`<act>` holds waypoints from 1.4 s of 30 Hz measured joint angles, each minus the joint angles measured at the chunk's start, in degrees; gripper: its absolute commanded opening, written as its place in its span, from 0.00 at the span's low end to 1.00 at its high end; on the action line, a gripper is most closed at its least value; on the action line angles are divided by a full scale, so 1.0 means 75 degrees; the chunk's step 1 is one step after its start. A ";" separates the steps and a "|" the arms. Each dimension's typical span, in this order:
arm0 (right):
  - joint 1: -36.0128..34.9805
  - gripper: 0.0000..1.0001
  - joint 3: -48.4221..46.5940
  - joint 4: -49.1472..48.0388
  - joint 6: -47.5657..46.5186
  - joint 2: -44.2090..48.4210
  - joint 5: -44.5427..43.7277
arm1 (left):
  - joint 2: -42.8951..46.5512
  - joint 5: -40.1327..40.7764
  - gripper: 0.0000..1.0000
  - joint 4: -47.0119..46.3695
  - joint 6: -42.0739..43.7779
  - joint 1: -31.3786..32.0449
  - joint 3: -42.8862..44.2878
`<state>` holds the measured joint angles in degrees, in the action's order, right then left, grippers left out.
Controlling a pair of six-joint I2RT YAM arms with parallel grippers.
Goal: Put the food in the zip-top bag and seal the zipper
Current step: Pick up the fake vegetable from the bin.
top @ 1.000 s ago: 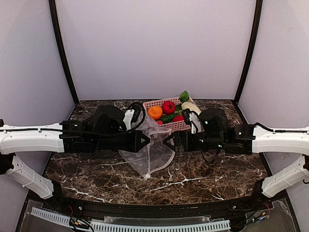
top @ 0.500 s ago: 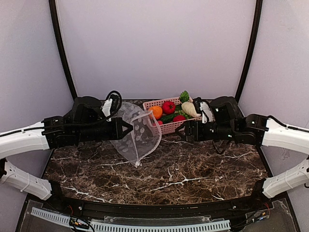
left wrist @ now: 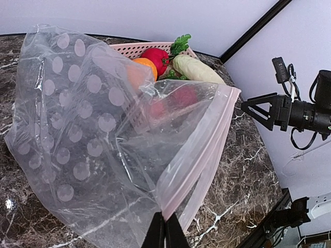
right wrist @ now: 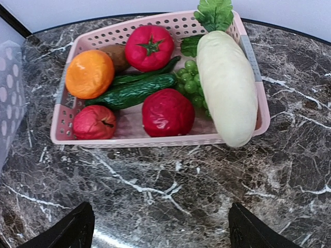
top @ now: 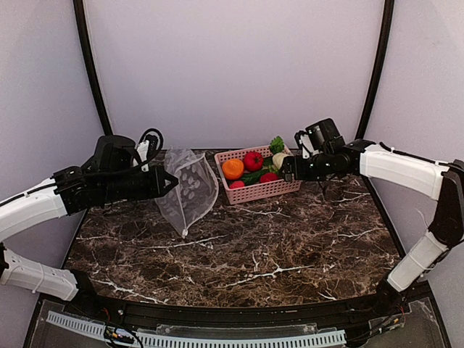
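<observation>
The zip-top bag [top: 190, 190] hangs at the left, clear with white dots. My left gripper [top: 170, 181] is shut on one end of its pinkish zipper [left wrist: 207, 150]. The bag [left wrist: 88, 129] gapes open, and the closed jaws [left wrist: 165, 230] pinch the strip. The food lies in a pink basket [right wrist: 155, 139]: an orange [right wrist: 89, 73], a tomato [right wrist: 149, 47], a long cream-white vegetable [right wrist: 226, 85], a cucumber [right wrist: 135, 90], grapes [right wrist: 191, 80] and two red pieces [right wrist: 167, 112]. My right gripper [right wrist: 163, 232] is open and empty, above the table beside the basket [top: 261, 190]. In the top view, the right gripper [top: 284, 170] is at the basket's right end.
The dark marble table [top: 275, 246] is walled on three sides by a pale booth with black corner posts [top: 370, 80]. The basket stands at the back centre, close to the rear wall. The bag's lower corner [top: 184, 233] hangs near the tabletop.
My left arm has lifted the bag and drawn it left and back. My right arm has pulled away from the bag, back and right to the basket.
</observation>
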<state>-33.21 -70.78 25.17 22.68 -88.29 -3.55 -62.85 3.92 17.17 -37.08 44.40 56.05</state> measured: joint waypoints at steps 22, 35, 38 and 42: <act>0.1215 0.72 -0.2226 0.0102 -0.1311 -0.3002 0.0565 | -0.0169 -0.0542 0.01 0.0070 -0.0009 -0.0458 0.0006; 0.1236 0.76 -0.2474 0.0087 -0.1352 -0.3570 0.0513 | -0.0157 -0.0679 0.01 0.0070 -0.0099 -0.0493 -0.0047; 0.1236 0.75 -0.2594 0.0087 -0.1341 -0.3646 0.0414 | -0.0149 -0.0679 0.01 0.0070 -0.0111 -0.0493 -0.0070; 0.1236 0.66 -0.2702 0.0079 -0.1297 -0.3742 0.0251 | -0.0140 -0.0688 0.01 0.0070 -0.0117 -0.0493 -0.0096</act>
<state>-23.94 -91.05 25.76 12.95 -116.36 -1.67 -63.90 -1.23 17.69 -37.95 40.71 55.33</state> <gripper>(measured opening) 0.728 0.008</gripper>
